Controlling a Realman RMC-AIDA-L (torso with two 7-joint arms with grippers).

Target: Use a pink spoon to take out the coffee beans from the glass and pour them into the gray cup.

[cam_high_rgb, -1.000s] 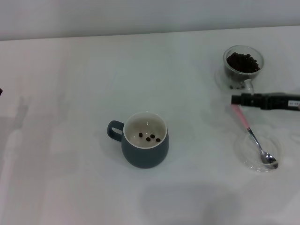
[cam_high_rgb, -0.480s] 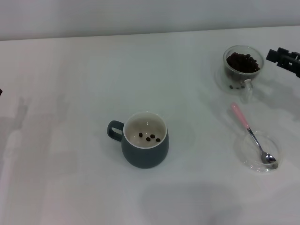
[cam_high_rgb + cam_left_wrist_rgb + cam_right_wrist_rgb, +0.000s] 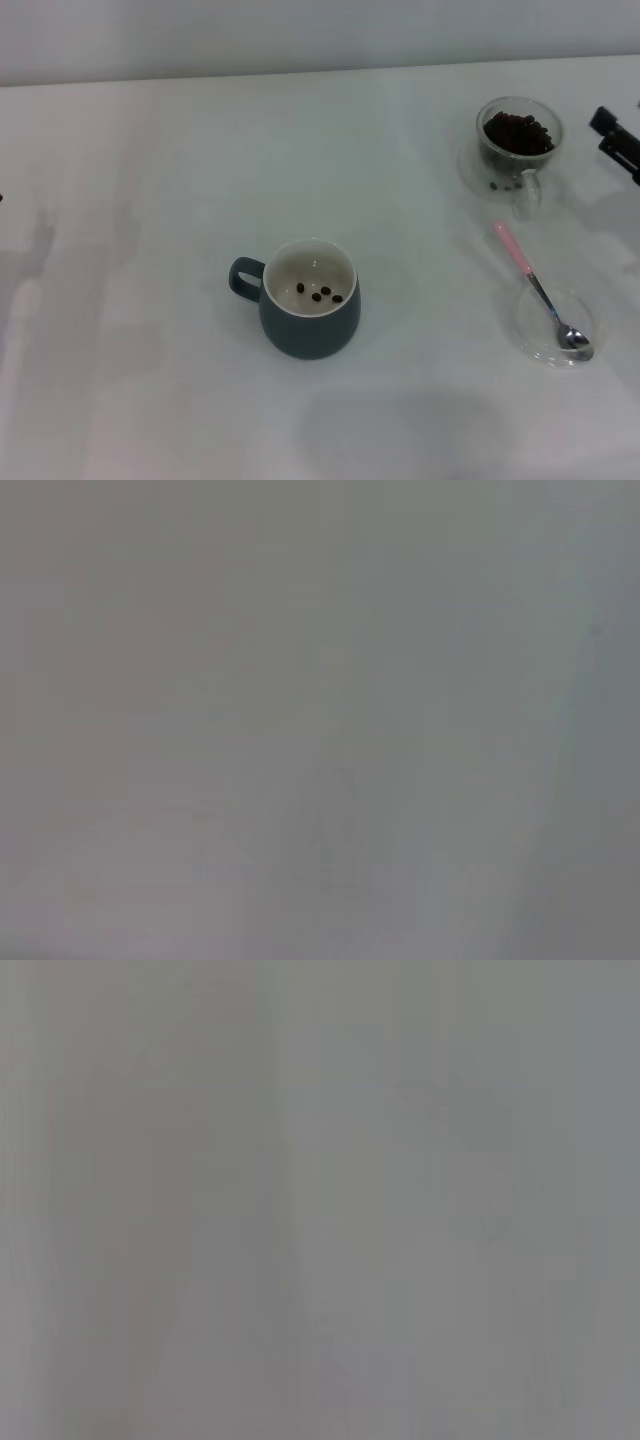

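Observation:
The gray cup (image 3: 310, 315) stands in the middle of the table, handle to the left, with a few coffee beans (image 3: 320, 294) on its cream-white bottom. The glass (image 3: 518, 142) stands at the far right, holding a heap of coffee beans (image 3: 517, 131). The pink spoon (image 3: 537, 286) lies free on the table in front of the glass, its pink handle pointing toward the glass and its metal bowl resting in a shallow clear dish (image 3: 588, 318). My right gripper (image 3: 620, 140) shows as a black tip at the right edge, beside the glass and empty. My left gripper is out of view.
The white table (image 3: 150, 200) ends at a pale wall along the back. Both wrist views show only a plain grey surface.
My right gripper has drawn back from over the spoon's pink handle, up and to the right, to the frame's right edge. The spoon stays lying with its bowl in the dish.

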